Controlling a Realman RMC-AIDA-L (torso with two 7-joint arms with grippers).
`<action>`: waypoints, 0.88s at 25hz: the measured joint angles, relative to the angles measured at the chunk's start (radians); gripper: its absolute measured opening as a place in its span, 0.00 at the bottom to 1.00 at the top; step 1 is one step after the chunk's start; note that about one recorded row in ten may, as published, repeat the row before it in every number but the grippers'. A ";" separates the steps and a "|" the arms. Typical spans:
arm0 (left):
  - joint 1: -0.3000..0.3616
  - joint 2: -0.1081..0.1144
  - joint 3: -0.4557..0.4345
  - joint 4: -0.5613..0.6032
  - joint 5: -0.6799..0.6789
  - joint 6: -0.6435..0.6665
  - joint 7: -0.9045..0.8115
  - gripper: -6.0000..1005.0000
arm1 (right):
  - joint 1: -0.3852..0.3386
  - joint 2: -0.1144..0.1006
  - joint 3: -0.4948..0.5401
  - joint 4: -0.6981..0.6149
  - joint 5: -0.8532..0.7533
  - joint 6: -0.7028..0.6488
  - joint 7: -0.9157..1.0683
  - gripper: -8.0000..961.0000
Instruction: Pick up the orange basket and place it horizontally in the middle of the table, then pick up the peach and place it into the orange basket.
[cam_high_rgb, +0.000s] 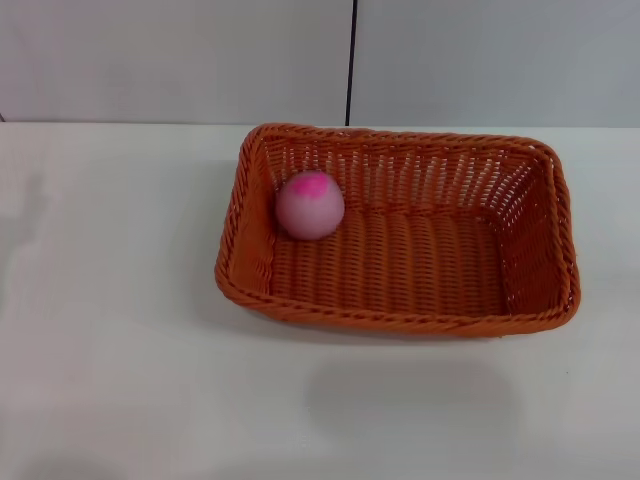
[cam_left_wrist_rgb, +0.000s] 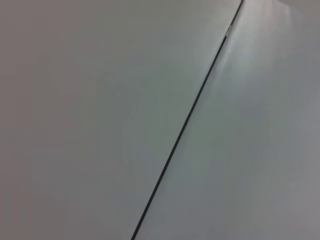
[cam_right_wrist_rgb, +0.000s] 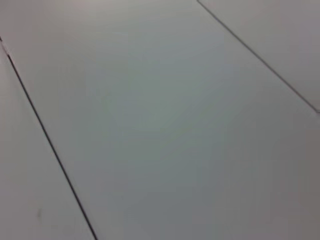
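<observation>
Evidently complete: the white table (cam_high_rgb: 120, 330) stretches broad and bare beneath the orange basket (cam_high_rgb: 400, 310), which sits upright with its long side running across the robot's view, a little toward the robot's right of the table's middle. Inside it, in the corner toward the robot's left and against the far wall, rests the peach (cam_high_rgb: 310, 205), its magenta patch facing up.

Neither gripper appears in the head view, so neither is near the basket or the fruit. Both wrist cameras show only plain pale panels crossed by thin dark seams, with no fingers visible, though the left gripper is open and the right gripper part open; where the basket lies relative to either one cannot be told beyond being outside what they see.

Judged from this layout, both steps look finished, with the basket laid horizontally and the peach placed within, and nothing obvious left but for the arms to rest.
</observation>
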 joint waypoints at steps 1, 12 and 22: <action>0.000 0.000 -0.001 0.000 0.000 0.000 0.000 0.84 | 0.000 0.000 0.003 0.003 0.000 0.000 -0.003 0.56; 0.009 0.000 -0.005 0.001 0.000 -0.002 0.001 0.84 | 0.000 -0.001 0.007 0.015 0.000 0.001 -0.018 0.56; 0.010 0.000 -0.007 0.009 0.000 -0.005 -0.002 0.84 | -0.001 -0.001 0.007 0.016 0.000 0.009 -0.018 0.56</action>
